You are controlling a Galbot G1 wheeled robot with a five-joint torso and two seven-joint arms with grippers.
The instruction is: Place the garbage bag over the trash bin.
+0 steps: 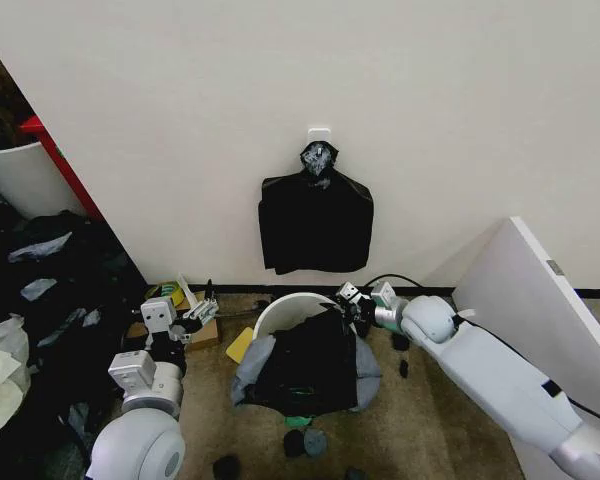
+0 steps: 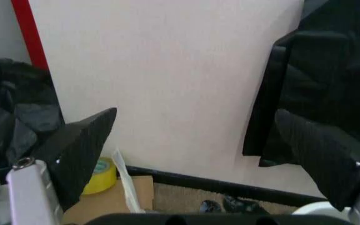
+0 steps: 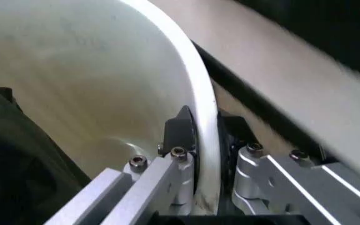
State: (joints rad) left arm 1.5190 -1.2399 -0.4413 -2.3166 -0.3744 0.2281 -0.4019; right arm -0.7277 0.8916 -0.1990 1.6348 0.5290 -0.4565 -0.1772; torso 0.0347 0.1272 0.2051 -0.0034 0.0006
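You are looking down at a carpeted floor against a pale wall. The round white plastic trash bin (image 1: 292, 306) stands near the wall, just in front of your robot, and the thin glossy black plastic garbage bag (image 1: 305, 372) lies draped over its near side, covering most of the mouth and spilling down the front. The far arc of the rim is bare — so the bag is, by the look of it, only partly fitted.

Your right tool (image 1: 352, 301) reaches in from the right and sits at the bin's far right rim. In the right wrist view its two metal fingers (image 3: 178, 136) straddle the thick white rim (image 3: 198, 89), one inside the bucket and one outside, closed down on the plastic wall. This hold likely serves to turn the bin, bag and all. Dark bag plastic shows at the inner side, but you cannot tell whether any of it is pinched too.

Your left tool (image 1: 202, 308) hovers left of the bin, above a flat cardboard piece (image 2: 114, 199) and a yellow tape roll (image 2: 101, 176). Its dark fingers (image 2: 80, 150) stand wide apart, holding nothing.

A flat bunch of black bags (image 1: 315, 222) hangs from a wall hook above the bin, well apart from both tools.
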